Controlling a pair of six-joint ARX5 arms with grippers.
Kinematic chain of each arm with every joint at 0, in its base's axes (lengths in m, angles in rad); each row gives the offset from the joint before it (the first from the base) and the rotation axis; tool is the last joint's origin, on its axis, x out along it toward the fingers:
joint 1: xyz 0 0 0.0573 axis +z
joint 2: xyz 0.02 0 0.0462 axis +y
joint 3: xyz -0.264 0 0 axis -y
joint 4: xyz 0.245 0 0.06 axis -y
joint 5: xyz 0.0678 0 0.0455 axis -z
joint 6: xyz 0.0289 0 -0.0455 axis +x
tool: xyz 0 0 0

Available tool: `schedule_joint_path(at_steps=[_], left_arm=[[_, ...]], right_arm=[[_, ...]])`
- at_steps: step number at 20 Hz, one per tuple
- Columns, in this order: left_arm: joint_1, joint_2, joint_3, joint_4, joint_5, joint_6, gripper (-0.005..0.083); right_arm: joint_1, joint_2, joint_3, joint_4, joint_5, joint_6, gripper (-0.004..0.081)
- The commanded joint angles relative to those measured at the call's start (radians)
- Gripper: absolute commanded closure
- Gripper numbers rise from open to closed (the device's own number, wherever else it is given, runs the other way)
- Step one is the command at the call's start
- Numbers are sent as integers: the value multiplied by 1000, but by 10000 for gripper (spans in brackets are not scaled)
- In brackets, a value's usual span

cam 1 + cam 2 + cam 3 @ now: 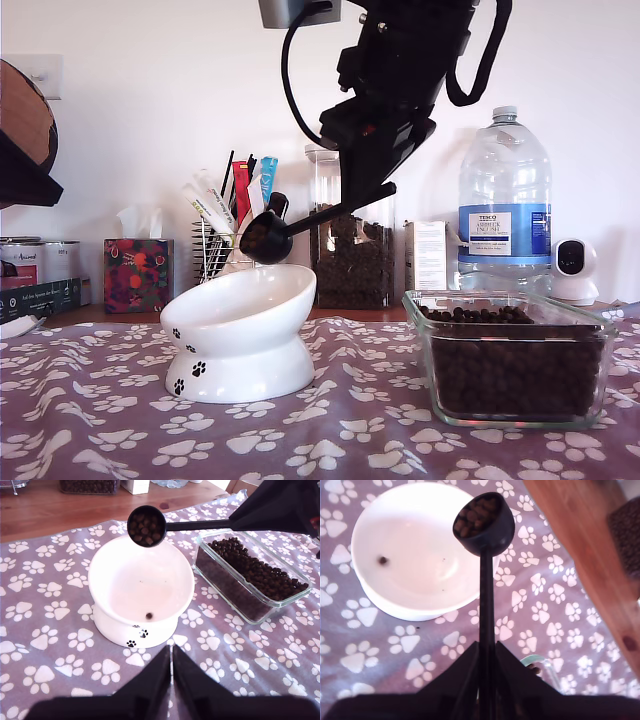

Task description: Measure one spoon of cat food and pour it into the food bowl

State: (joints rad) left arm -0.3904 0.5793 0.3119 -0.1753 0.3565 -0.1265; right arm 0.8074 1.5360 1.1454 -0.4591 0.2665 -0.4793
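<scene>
Food bowl (245, 335): glossy white ceramic, smooth. Spoon (485, 540): matt black plastic. Cat food (146, 528): dry, dull brown pellets. Square dish (515, 355): clear glass, shiny. Surface (55, 510): smooth wood, covered by a matt printed cloth (100, 420). Water bottle (504, 200): clear plastic with a paper label.

Counts: 1 black scoop (266, 238), loaded with kibble (145, 529). 1 white paw-print bowl (243, 330), 1 loose pellet (149, 615) inside. 1 square glass dish (510, 360) of kibble. 1 water jug (504, 205). 1 tissue box (138, 275). 1 tall kibble canister (351, 240). 1 small white camera (574, 270).
</scene>
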Motion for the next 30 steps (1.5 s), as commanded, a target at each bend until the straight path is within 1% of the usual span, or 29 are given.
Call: schedule_joint_path(at_steps=[1,5,8,12,14,17,21,26,30], left_arm=[[-2,3,-1,2,3,3,794],[-2,2,-1,-5,3,3,794],[-2,2,-1,-6,5,3,794],[-2,2,-1,-10,6,3,794],[-2,2,-1,-11,6,3,794],[-2,2,-1,-11,23,3,794],[-2,2,-1,-11,33,2,794],[-2,2,-1,-11,66,1,794],[-2,2,-1,-11,105,-5,794]], right_arm=[[13,12,13,18,27,-37,783],[25,12,13,49,75,-130,783],[37,24,13,50,117,-211,783],[45,55,13,58,149,-266,783],[57,72,13,63,169,-310,783],[73,87,13,83,215,-371,783],[83,89,13,119,280,-496,783],[84,89,13,129,307,-628,783],[87,90,13,171,356,-739,783]])
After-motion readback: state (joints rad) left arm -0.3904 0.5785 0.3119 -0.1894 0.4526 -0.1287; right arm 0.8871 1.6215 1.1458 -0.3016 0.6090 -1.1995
